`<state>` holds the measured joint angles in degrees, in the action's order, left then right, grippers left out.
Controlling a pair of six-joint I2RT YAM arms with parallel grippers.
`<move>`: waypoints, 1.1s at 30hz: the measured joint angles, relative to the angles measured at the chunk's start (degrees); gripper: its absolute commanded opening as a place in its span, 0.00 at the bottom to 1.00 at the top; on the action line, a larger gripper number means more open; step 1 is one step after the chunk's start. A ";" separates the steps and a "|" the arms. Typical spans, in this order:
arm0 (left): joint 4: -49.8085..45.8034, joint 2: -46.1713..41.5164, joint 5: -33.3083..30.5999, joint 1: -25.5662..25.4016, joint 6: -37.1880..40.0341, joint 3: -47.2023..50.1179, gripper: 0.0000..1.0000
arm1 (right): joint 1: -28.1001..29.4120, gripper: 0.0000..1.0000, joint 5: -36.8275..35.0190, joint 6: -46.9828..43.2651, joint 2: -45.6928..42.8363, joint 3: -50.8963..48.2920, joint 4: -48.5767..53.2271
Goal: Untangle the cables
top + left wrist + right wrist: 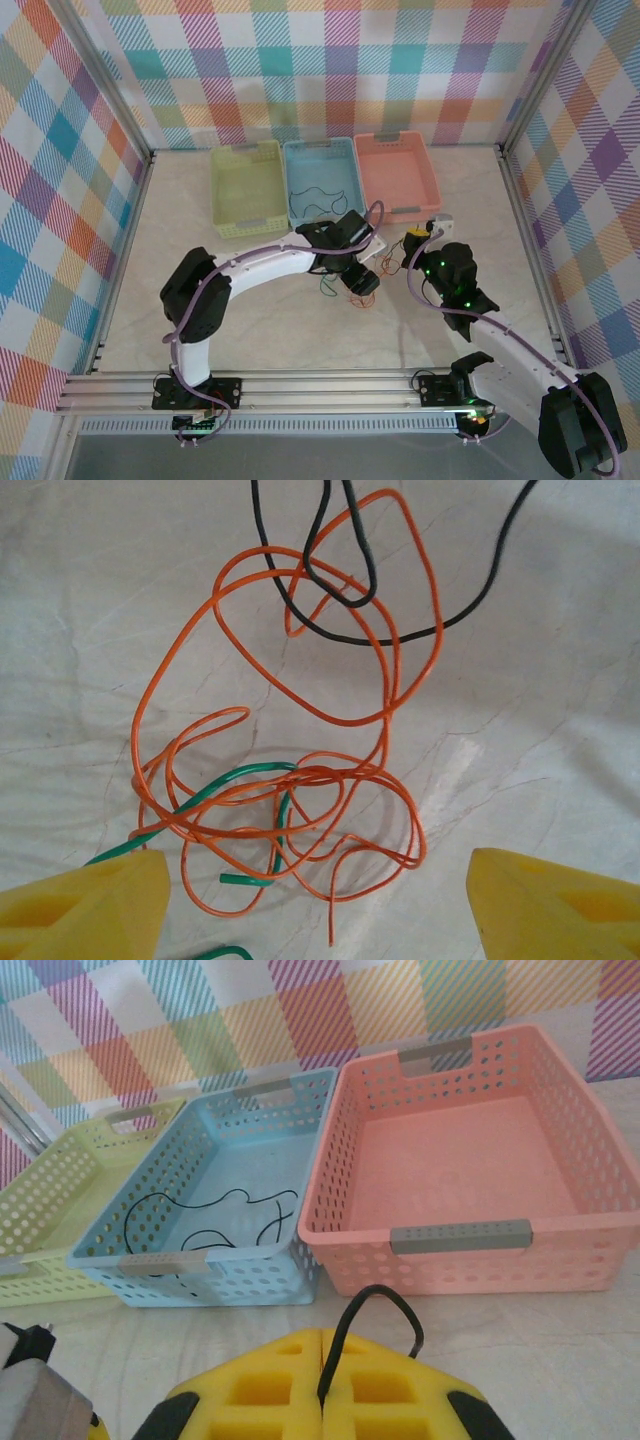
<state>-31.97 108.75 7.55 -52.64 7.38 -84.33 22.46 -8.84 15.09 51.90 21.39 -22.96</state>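
A tangle of cables lies on the marble table: an orange cable (330, 773) in many loops, a green cable (235, 775) threaded through it, and a black cable (350, 635) crossing its far loops. My left gripper (318, 880) hangs over the tangle (335, 285), open, with its yellow fingers (90, 910) wide apart and nothing between them. My right gripper (322, 1335) is shut on a black cable (375, 1290), which arches out of the closed jaws. It sits right of the tangle (415, 240). Another black cable (225, 1205) lies in the blue basket (322, 150).
Three baskets stand in a row at the back: yellow-green (248, 225), blue, and pink (395, 140). The pink basket (460, 1235) has nothing in it. Plaid walls and metal frame rails close in the table on three sides.
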 measured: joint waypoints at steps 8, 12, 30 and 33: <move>-6.12 9.16 -2.71 -0.11 0.00 -9.75 0.84 | 0.00 0.00 -1.33 0.37 -1.14 -0.13 0.35; -9.20 13.35 -4.35 -0.11 0.20 -13.60 0.75 | 0.00 0.00 -1.88 0.35 -1.77 -0.13 0.35; -11.93 11.67 -16.44 -0.11 -0.98 -8.79 0.00 | 0.00 0.00 -5.66 0.37 -2.99 -0.87 2.05; -12.28 8.41 -21.53 -0.13 -3.41 -5.25 0.00 | 0.00 0.00 -8.20 0.42 -3.28 -0.90 3.08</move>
<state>-44.25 117.16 -13.98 -52.77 3.97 -89.58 22.46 -17.04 15.51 48.62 20.49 -19.88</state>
